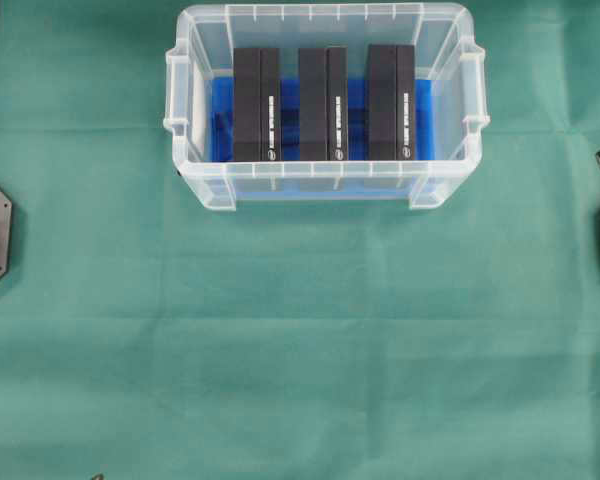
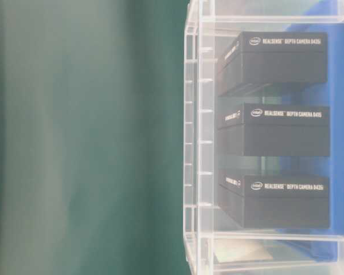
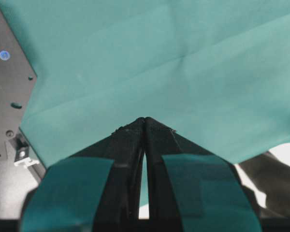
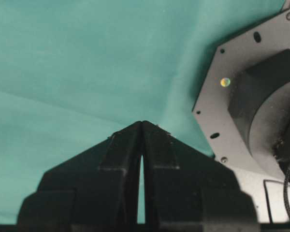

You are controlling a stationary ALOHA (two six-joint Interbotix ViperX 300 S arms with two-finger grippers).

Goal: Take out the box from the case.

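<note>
Both pincers shut, empty; clear blue-floored case, three black boxes upright.

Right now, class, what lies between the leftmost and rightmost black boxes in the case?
A third black box stands between the left box and the right box in the case, gaps either side; the overhead view shows it.

1. Both grippers, left and right, hang over bare green cloth, nothing under their tips.
2. Inside the case, three black boxes stand side by side with narrow gaps between them, walls all round.
</note>
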